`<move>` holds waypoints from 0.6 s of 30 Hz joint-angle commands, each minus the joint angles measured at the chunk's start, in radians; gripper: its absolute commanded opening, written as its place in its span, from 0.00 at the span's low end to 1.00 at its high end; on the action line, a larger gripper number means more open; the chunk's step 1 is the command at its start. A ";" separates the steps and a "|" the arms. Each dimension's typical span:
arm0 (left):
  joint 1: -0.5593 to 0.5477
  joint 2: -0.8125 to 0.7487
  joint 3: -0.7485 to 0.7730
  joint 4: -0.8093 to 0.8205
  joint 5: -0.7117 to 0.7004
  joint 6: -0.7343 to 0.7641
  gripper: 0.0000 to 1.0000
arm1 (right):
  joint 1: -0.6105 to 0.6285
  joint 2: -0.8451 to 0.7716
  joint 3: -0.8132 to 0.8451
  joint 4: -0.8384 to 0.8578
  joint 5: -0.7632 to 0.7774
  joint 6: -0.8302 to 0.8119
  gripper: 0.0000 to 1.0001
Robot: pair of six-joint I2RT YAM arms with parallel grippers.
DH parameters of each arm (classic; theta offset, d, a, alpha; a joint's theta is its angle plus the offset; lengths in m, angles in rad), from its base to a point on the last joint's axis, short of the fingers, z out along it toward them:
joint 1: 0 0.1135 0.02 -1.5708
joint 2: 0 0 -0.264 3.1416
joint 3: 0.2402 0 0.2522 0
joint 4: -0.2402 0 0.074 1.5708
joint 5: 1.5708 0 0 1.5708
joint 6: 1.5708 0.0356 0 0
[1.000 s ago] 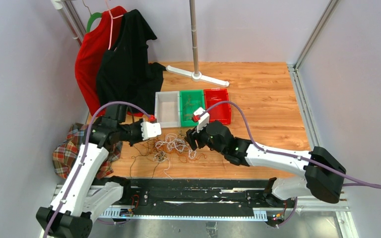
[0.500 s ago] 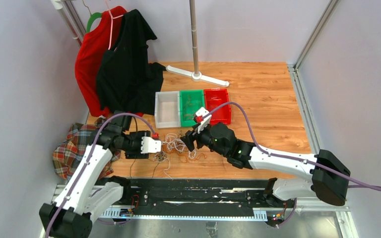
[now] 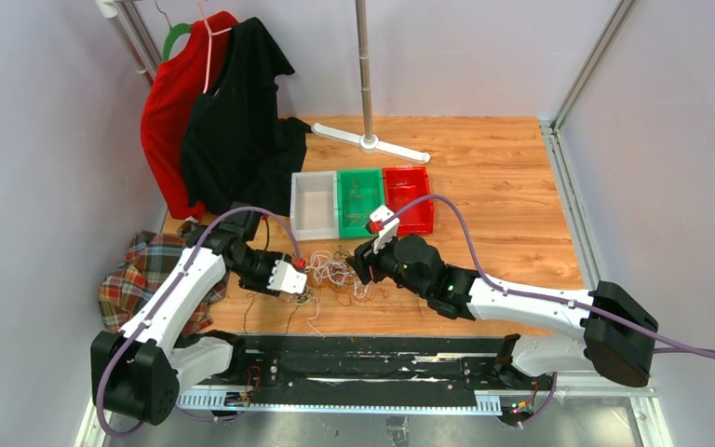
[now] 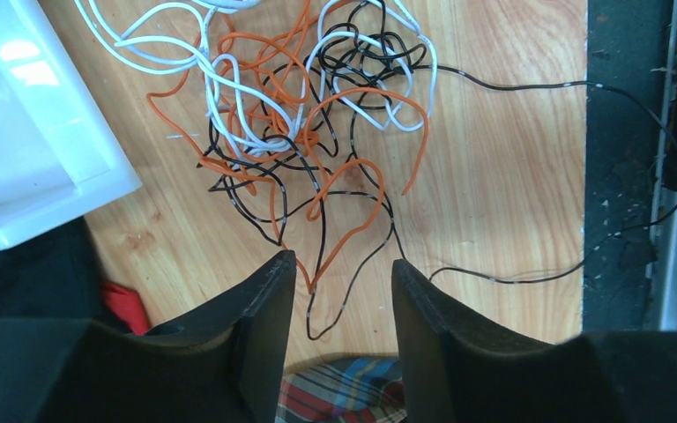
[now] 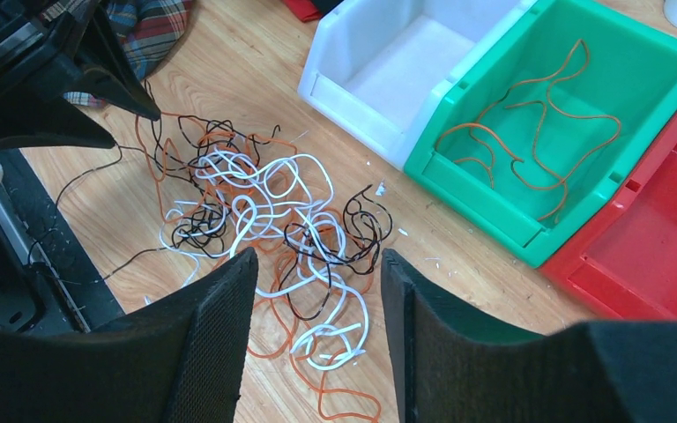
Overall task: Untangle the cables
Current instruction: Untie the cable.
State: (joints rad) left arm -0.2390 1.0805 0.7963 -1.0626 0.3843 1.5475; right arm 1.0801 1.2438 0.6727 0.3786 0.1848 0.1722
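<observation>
The cables (image 4: 304, 123) lie just ahead of the left end effector (image 4: 344, 264), strands reaching between its half-parted, empty fingers (image 4: 260, 339); the right end effector (image 5: 317, 256), wide, faces their far side.

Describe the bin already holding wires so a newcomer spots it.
On the wooden tabletop, beyond the tangled thin wires, three plastic bins stand in a row. Pick the green bin between the white bin and red bin; it alone holds orange wires.

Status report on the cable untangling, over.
Left gripper open, right gripper open, both empty. Cables tangled on the table between them, a few in the green bin. Nothing blocking.
</observation>
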 commanded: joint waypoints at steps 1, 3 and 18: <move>-0.003 0.007 -0.018 0.056 0.021 0.056 0.46 | 0.014 -0.004 -0.012 -0.001 0.020 0.011 0.52; -0.002 0.011 -0.015 0.056 0.030 0.058 0.41 | 0.013 -0.001 -0.009 -0.003 0.017 0.009 0.51; -0.003 -0.009 -0.023 0.054 0.022 0.058 0.10 | 0.012 0.007 -0.001 -0.018 0.019 0.010 0.41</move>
State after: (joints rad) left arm -0.2390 1.1015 0.7673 -1.0111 0.3809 1.6157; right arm 1.0801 1.2533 0.6727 0.3725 0.1848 0.1726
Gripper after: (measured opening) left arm 0.120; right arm 0.413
